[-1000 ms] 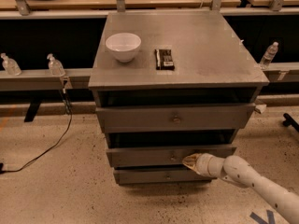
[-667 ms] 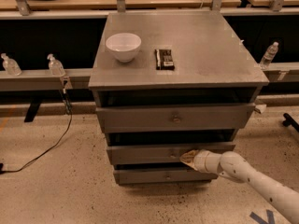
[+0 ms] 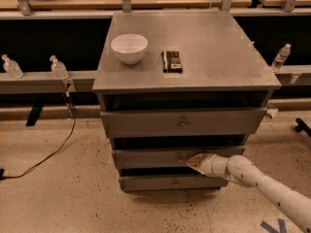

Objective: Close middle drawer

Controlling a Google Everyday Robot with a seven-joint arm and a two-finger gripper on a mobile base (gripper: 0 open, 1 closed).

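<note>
End effector (image 3: 194, 162) at lower centre, tip on the middle drawer (image 3: 146, 158) front; apart or together, I can't tell. Push straight and level, avoiding any sideways skew.

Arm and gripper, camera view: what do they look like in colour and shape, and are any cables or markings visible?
The arm is off-white, built of smooth rounded tubes with a bulbous joint. The gripper, at the front of the middle drawer, is a tapered tan-yellow tip. No cables show, just small dark dots along the arm.
</note>
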